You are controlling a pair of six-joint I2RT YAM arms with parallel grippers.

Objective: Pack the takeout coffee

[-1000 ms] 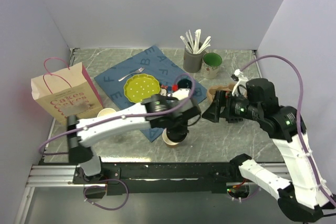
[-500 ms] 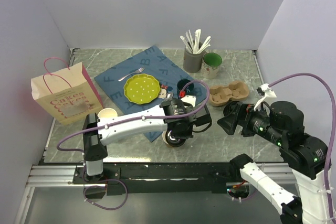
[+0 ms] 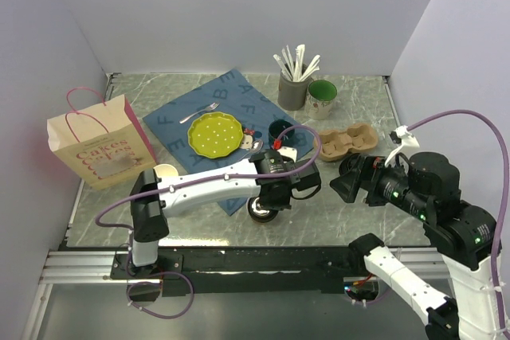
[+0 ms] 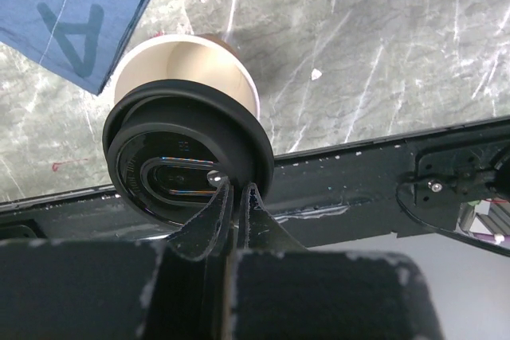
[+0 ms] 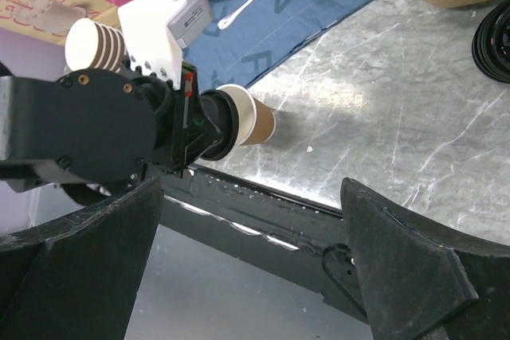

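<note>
Tightly closed, the left gripper's (image 4: pixel 235 193) jaws pinch the rim of the black lid above the small, brown kraft-paper, open takeout coffee (image 4: pixel 187 145), near the front edge of the grey marbled tabletop (image 4: pixel 382 53). The cup's long axis appears upright, its base down on the tabletop. The right gripper (image 5: pixel 255 276) hangs close by with jaws spread wide, holding nothing. Beyond, the moulded brown pulp cup carrier (image 3: pixel 348 139) shows both wells vacant, nearer the right arm. The kraft paper bag with pink handles (image 3: pixel 100 145) stands far left, its contents unseen.
</note>
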